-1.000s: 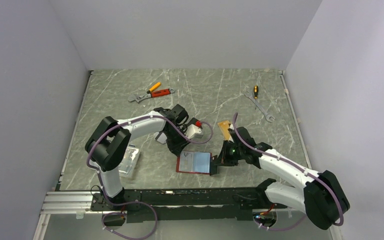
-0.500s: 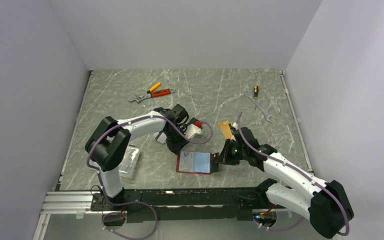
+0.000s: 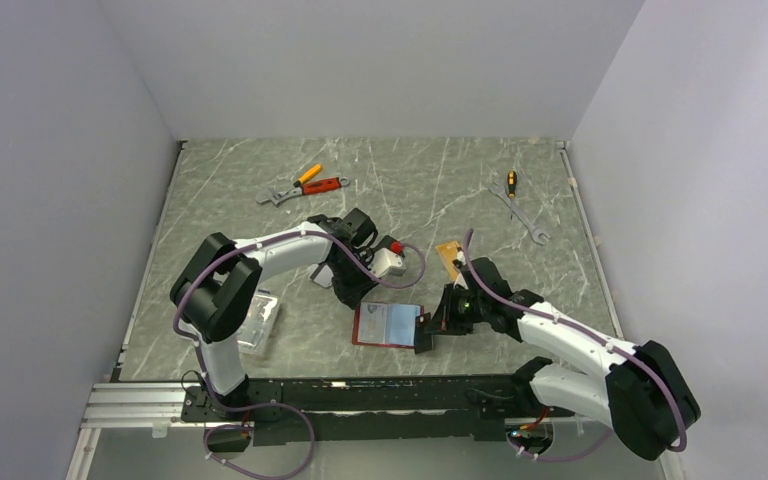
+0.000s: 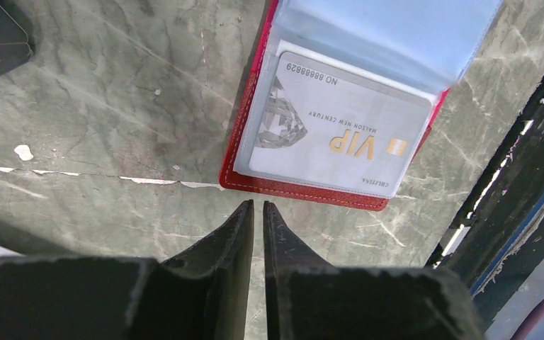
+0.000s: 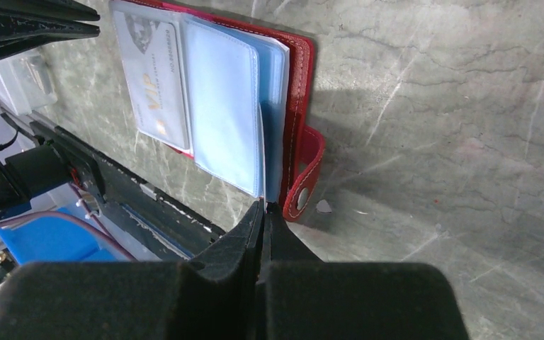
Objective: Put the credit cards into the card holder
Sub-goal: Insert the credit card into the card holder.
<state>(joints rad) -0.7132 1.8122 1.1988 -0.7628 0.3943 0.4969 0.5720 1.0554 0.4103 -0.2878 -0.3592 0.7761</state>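
Close to the middle of the tabletop's [image 3: 260, 215] near edge, a red card holder [image 3: 388, 325] lies open, a silver VIP card [image 4: 336, 131] in one clear sleeve. The right gripper [image 5: 263, 205], fingers pressed together, meets its blue sleeves beside the snap tab [image 5: 304, 177]. The left gripper [image 4: 258, 207], fingers a slit apart and empty, sits just beside its left side. Farther back lies an orange-gold card [image 3: 449, 258]

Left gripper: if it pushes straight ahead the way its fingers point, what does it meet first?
Probably the card holder, at its near red edge, past a strip of bare table. Height is unclear, so the left gripper might skim onto the silver card.
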